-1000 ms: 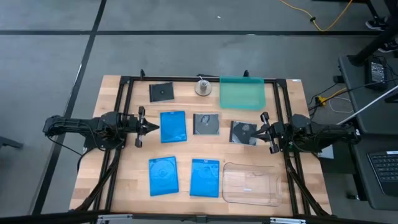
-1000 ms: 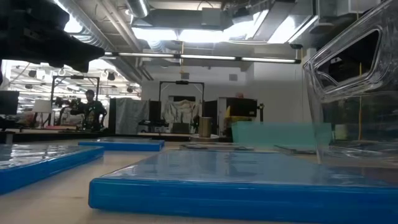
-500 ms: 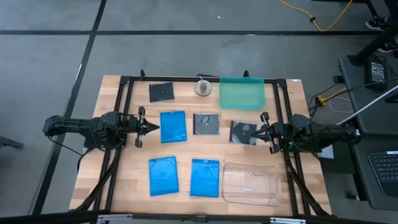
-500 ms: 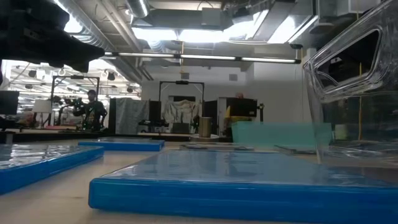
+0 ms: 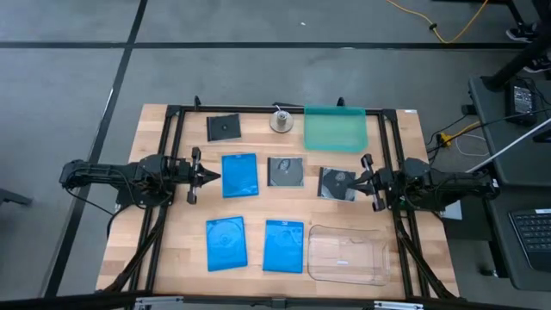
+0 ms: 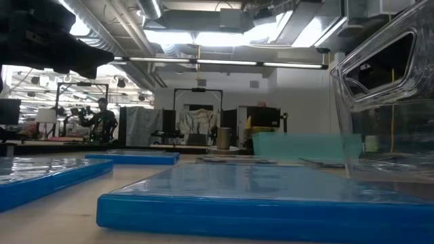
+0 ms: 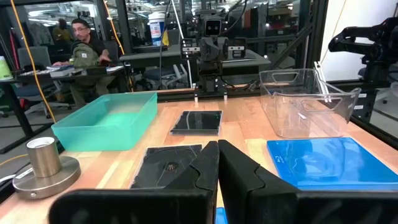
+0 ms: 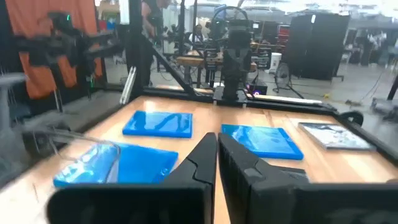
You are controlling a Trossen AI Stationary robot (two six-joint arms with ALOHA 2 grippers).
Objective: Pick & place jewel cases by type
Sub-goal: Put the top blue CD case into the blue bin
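Three blue jewel cases lie flat on the table: one mid-left (image 5: pixel 240 175) and two near the front (image 5: pixel 226 243) (image 5: pixel 283 245). Three dark cases lie flat at the far left (image 5: pixel 223 127), the middle (image 5: pixel 285 171) and mid-right (image 5: pixel 337 183). My left gripper (image 5: pixel 213 176) is shut, its tips just left of the mid-left blue case and apart from it. My right gripper (image 5: pixel 355 183) is shut, its tips at the mid-right dark case's right edge. The wrist views show each pair of fingers closed together (image 7: pixel 217 149) (image 8: pixel 216 143).
A teal tray (image 5: pixel 335 127) sits at the far right and a clear tray (image 5: pixel 347 254) at the near right. A metal cylinder on a round base (image 5: pixel 281 120) stands at the far edge. A black frame (image 5: pixel 172 155) borders the table. A person (image 7: pixel 84 46) sits beyond.
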